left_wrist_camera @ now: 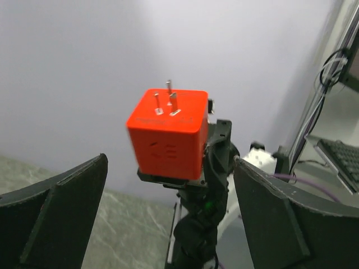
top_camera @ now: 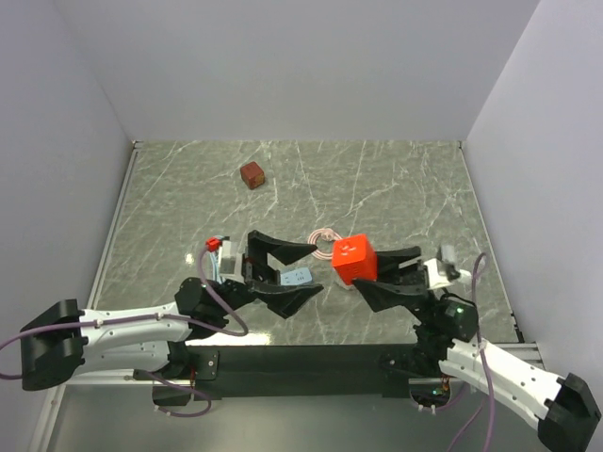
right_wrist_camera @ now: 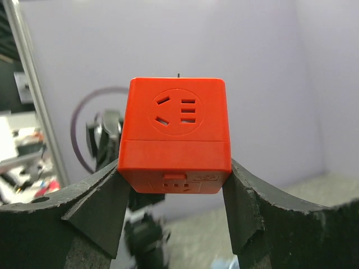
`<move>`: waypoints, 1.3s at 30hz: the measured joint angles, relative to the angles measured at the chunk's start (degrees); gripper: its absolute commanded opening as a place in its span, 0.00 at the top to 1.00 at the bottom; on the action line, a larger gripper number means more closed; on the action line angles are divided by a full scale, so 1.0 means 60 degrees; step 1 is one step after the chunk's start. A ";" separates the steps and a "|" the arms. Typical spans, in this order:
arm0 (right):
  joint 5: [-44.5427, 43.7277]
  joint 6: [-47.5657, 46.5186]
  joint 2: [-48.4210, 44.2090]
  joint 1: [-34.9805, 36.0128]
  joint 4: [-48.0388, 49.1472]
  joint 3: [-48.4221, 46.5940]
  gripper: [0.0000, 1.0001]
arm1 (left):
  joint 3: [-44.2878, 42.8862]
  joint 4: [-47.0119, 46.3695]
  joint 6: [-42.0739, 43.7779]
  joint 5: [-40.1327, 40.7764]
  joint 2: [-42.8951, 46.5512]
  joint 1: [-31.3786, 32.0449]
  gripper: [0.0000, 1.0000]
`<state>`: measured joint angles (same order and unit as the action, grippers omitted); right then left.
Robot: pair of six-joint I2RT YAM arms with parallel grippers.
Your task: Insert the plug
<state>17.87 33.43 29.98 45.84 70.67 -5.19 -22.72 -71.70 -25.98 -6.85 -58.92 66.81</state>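
Observation:
The plug [top_camera: 354, 259] is a bright red cube held above the table by my right gripper [top_camera: 369, 270], which is shut on its two sides. In the right wrist view the plug [right_wrist_camera: 175, 134] sits between the fingers [right_wrist_camera: 101, 207], its round socket face toward the camera. In the left wrist view the plug [left_wrist_camera: 168, 131] is level with the camera, its metal prongs pointing up. My left gripper [top_camera: 317, 266] is open and empty, facing the plug from the left. A light blue piece, probably the power strip [top_camera: 297, 277], shows between the left fingers, mostly hidden.
A darker brownish-red cube [top_camera: 252, 174] lies on the marble table [top_camera: 405, 188] at the back left. A pink cable coil [top_camera: 323, 234] lies just behind the two grippers. White walls close in the table on three sides.

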 measured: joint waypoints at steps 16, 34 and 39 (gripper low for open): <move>-0.1202 -0.0991 -0.0969 -0.0022 -0.3486 -0.0670 1.00 | 0.2087 0.0270 0.0758 0.2911 0.1745 -0.0820 0.01; -0.2539 -0.1275 0.3883 0.0277 -1.2896 -0.6466 1.00 | 0.3340 0.2925 -0.1060 0.8907 0.1104 -0.1158 0.01; -0.2878 -0.1402 0.4368 0.0277 -1.4404 -0.7224 1.00 | 0.3340 0.2463 -0.1253 0.8932 0.0568 -0.1304 0.01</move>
<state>0.60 25.02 56.18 47.51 -15.75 -48.53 -2.68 -56.93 -33.50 46.74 -55.51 58.98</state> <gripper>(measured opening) 0.681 0.994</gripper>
